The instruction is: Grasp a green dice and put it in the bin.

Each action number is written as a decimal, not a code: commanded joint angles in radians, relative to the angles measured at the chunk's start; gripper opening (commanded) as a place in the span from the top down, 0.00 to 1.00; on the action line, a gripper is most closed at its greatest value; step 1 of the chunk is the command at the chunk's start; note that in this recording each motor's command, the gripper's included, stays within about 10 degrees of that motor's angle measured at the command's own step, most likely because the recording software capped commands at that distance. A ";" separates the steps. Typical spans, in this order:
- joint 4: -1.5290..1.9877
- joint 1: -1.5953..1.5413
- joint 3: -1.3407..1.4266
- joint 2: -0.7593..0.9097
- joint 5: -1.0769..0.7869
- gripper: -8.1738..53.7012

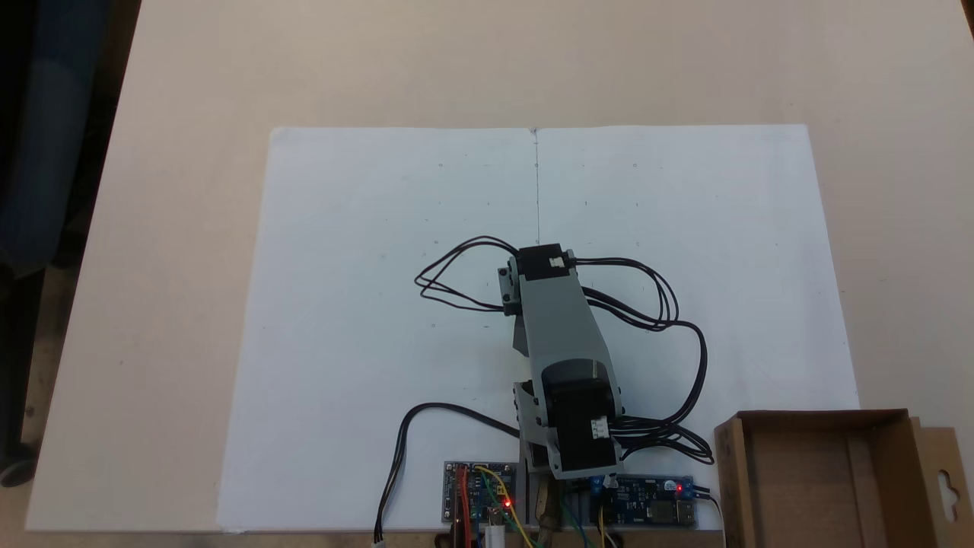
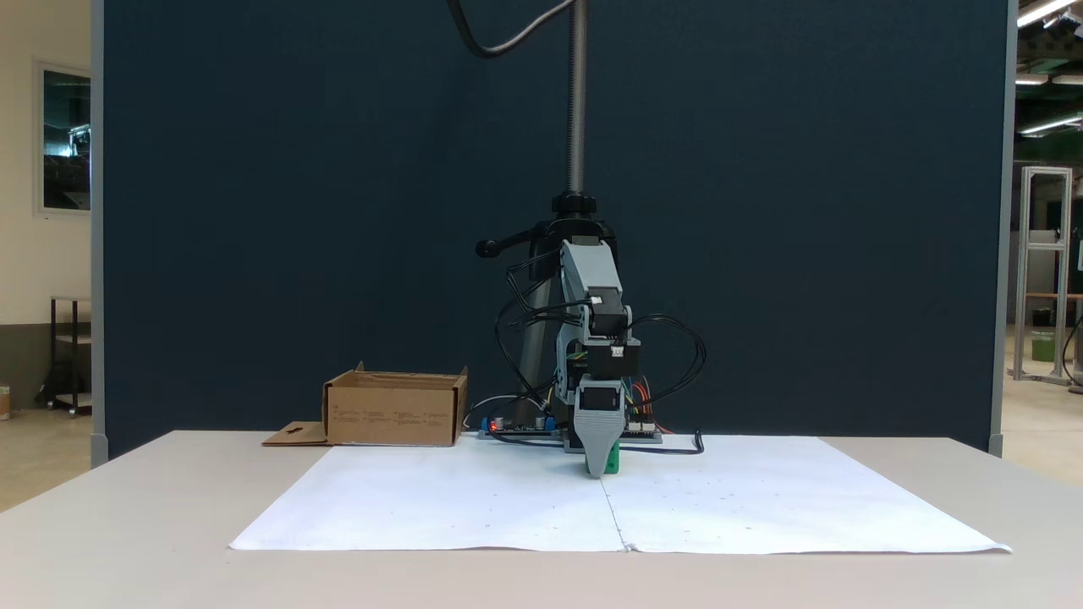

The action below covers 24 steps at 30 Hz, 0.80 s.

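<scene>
Green dice (image 2: 612, 458) is showing as a sliver of bright green beside the grey gripper (image 2: 599, 470), which is pointing down at the white paper sheet (image 2: 474, 507) in a fixed view. Whether the jaws are gripping it cannot be told (one jaw is hiding the other). Judging by this, the grasp step is under way; next calls for lifting and swinging to the cardboard bin (image 1: 806, 487), sitting well apart near the table's corner.

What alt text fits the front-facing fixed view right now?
The arm's grey fingers reach down to the white paper, with the green dice showing right beside them. The cardboard box stands to the left.
</scene>
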 commanded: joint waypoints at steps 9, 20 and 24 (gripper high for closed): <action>-0.020 0.000 0.017 0.092 0.048 0.67; -0.155 0.353 -0.362 0.123 -0.034 0.67; -0.153 0.479 -0.555 0.051 -0.115 0.67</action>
